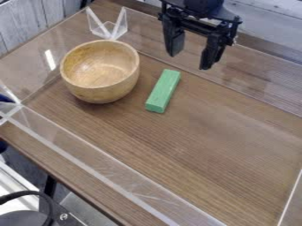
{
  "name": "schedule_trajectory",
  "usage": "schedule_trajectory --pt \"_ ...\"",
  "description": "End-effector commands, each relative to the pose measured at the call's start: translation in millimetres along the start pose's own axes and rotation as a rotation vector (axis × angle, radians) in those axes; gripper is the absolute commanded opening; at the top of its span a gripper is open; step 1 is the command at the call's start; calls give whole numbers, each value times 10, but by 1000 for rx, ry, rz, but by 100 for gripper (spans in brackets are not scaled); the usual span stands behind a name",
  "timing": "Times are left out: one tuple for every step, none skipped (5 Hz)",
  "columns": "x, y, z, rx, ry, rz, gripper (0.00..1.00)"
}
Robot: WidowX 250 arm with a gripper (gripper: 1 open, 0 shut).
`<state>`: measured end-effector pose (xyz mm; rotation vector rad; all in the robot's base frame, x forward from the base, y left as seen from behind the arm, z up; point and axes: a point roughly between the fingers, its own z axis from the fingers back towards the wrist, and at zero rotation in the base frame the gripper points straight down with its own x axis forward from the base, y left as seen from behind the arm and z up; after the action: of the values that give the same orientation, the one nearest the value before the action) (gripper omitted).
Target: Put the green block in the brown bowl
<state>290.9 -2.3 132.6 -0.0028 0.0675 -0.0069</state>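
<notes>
1. The step in hand looks like the approach before the pick: the gripper hangs above the table, pointing down, set behind and slightly to the right of the green block in this view and not touching it.
2. Its two dark fingers stand wide apart with nothing between them, so the gripper is spread and empty.
3. The green block lies flat on the wooden table, just beside the brown bowl on the bowl's right, with a narrow strip of bare wood between them. Its long side runs from near-left to far-right, tilted a little from the table's edge.
4. The bowl sits upright and empty, its tan inside fully visible.
5. The next move, as I judge it, calls for bringing the fingers over the middle of the block, turning them to straddle its narrow width, lowering until they bracket it, then closing. After that comes a lift and a short carry to the left over the bowl's rim.
6. The block is thin and lies low, so the fingers would need to reach nearly to the tabletop for a firm hold.
7. Count: one gripper, one green block, one brown bowl, one table. A clear wall borders the table's near edge.
</notes>
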Motion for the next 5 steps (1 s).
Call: schedule_trajectory --pt "30 117 -140 15 17 2 100" --pt "11 253 -343 34 43 -4 100" --pt "15 354 -528 39 53 -4 100" --pt "51 436 -663 24 41 -5 100" --pt "133 481 -751 16 32 -12 0"
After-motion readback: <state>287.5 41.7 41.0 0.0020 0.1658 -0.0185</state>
